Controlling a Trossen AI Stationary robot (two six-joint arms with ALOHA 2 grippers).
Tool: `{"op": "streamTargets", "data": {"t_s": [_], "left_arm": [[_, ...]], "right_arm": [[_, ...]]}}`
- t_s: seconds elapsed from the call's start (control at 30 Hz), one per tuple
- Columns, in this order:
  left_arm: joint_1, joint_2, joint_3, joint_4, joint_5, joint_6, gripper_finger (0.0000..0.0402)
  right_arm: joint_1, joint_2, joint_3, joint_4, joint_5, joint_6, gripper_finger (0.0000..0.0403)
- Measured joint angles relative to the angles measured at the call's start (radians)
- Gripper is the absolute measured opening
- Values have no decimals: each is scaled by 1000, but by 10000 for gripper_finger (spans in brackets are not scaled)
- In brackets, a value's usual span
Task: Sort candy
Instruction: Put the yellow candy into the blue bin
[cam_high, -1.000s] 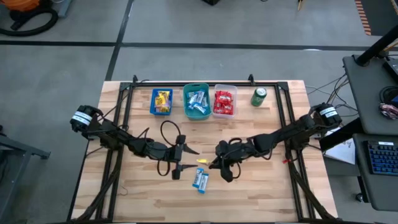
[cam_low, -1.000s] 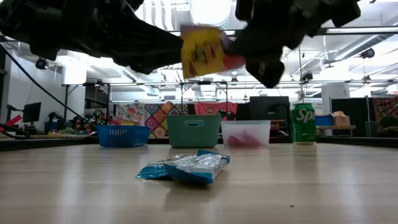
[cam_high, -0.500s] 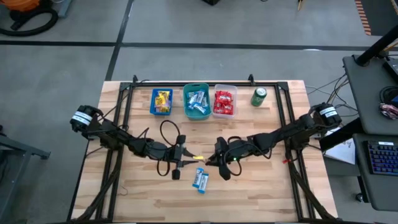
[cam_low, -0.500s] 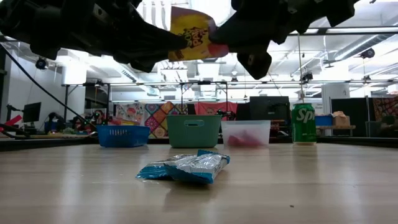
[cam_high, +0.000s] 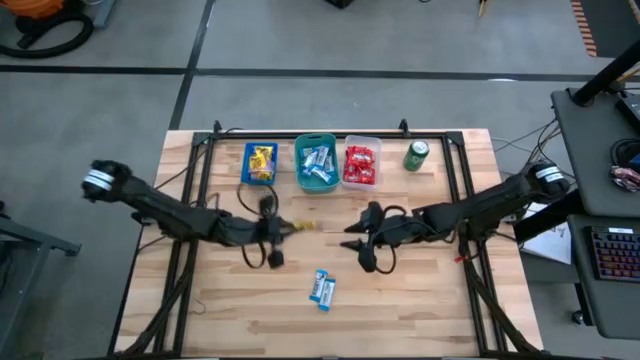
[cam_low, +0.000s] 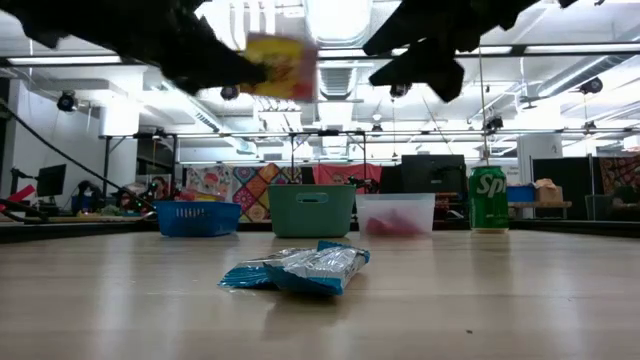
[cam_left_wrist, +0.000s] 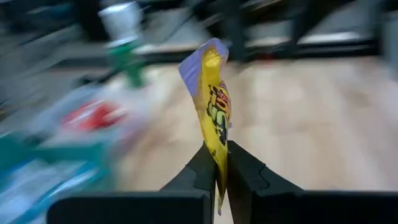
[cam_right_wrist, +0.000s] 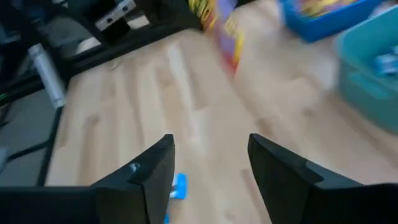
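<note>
Candy: yellow packet (cam_left_wrist: 216, 106) pinched in left gripper (cam_left_wrist: 216, 163), held up off the table (cam_high: 420, 300).
Left gripper sits mid-table, just below the blue bin (cam_high: 259, 164). Right gripper (cam_right_wrist: 210, 163) near centre, fingers spread wide, nothing in them. Light-blue packets (cam_high: 322, 288) lie loose on the wood toward the front edge. Teal bin (cam_high: 316, 165) & clear bin (cam_high: 361, 166) hold sorted candy; green can (cam_high: 417, 155) beside them.

Yellow packet (cam_left_wrist: 216, 118), red-lettered; light-blue packets (cam_high: 322, 289); blue, teal, clear bins.
</note>
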Motion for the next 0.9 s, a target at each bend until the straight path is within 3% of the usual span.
{"op": "streamTargets", "data": {"t_s": [0.1,0.27,0.43,0.67,0.77,0.9], "left_arm": [[44,-144,8,-231,-99,-84,1],[213,-345,19,-583,-96,-217,1],[525,-441,15,-773,92,-264,0],[974,-386,7,-783,442,-147,0],[1097,-334,6,-782,563,-115,0],[1155,-271,6,-776,628,-89,0]], "right_arm": [[0,-41,0,-48,72,7,200],[0,-57,0,-42,106,-15,196],[0,-38,1,-36,108,-32,194],[0,-2,1,-42,108,-33,196],[0,11,1,-49,107,-30,196],[0,26,1,-51,107,-28,196]]}}
